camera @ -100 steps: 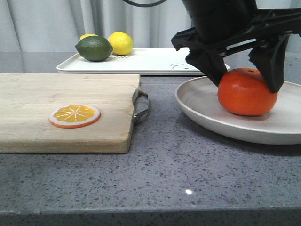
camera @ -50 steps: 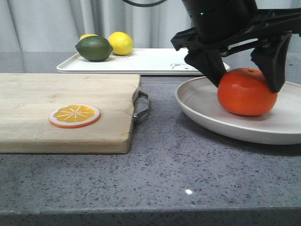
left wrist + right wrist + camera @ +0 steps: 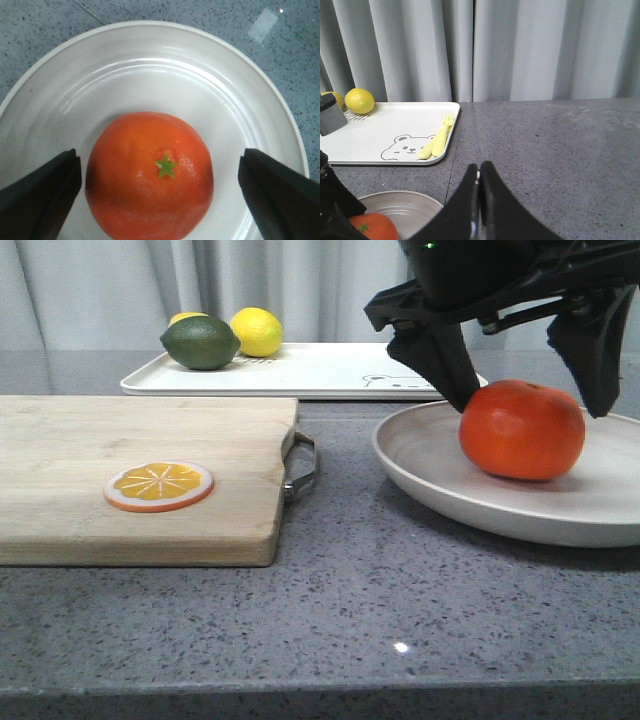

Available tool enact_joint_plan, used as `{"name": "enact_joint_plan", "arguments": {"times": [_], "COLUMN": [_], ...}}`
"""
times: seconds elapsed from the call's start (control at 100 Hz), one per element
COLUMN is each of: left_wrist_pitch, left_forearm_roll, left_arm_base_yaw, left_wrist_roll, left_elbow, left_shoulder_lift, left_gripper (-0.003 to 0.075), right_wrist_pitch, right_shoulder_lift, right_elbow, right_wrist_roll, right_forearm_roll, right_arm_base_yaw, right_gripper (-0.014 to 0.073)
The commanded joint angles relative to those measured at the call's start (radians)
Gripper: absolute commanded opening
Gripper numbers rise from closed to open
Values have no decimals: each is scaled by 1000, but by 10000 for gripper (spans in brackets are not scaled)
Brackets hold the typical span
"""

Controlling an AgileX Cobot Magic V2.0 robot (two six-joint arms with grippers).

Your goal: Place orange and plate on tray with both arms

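The orange (image 3: 522, 430) is a single glossy red-orange fruit, round but slightly flattened, sitting in the plate (image 3: 440, 475) with its green star-shaped stem pointing straight up; being nearly round, it has no clear long axis. The one plate is a wide, shallow off-white dish with a raised rim, resting on the grey speckled tabletop (image 3: 330, 590) just in front of the tray (image 3: 320, 370). The one tray is white and rectangular, its long side running left to right, with a bear drawing and a yellow fork and spoon (image 3: 437, 142) on it.

The left gripper (image 3: 522, 375) hangs over the orange, jaws spread wide on either side of the fruit and clear of its skin in the wrist view. The right gripper (image 3: 479, 200) has its jaws pressed together, holding nothing.

Also counted: two lemons (image 3: 256, 331), one lime (image 3: 201, 342), one orange slice (image 3: 159, 485) on one wooden cutting board (image 3: 130, 475).
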Motion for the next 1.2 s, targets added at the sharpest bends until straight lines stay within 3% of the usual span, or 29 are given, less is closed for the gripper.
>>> {"name": "enact_joint_plan", "arguments": {"times": [0.0,0.27,0.61,0.79,1.05,1.19], "left_wrist_pitch": [-31,51,37,-72,-280,-366], "left_forearm_roll": [-23,-14,66,66,66,74], "left_arm_base_yaw": [1,1,19,70,161,202], "left_wrist_roll": [-2,-2,-10,-12,-12,-12], "left_elbow": [-35,-97,-53,94,380,534], "left_shoulder_lift": [-55,-63,-183,-319,-588,-734], "left_gripper": [643,622,329,233,-12,-19], "right_wrist_pitch": [-78,-78,-78,-78,-78,-78], "right_shoulder_lift": [13,13,13,13,13,13], "right_elbow": [-39,-39,-39,-39,-39,-39], "right_wrist_roll": [-6,-6,-6,-6,-6,-6], "right_forearm_roll": [-4,-4,-4,-4,-4,-4], "right_arm_base_yaw": [2,2,2,2,2,2], "right_gripper": [-60,-60,-60,-60,-60,-60]}}
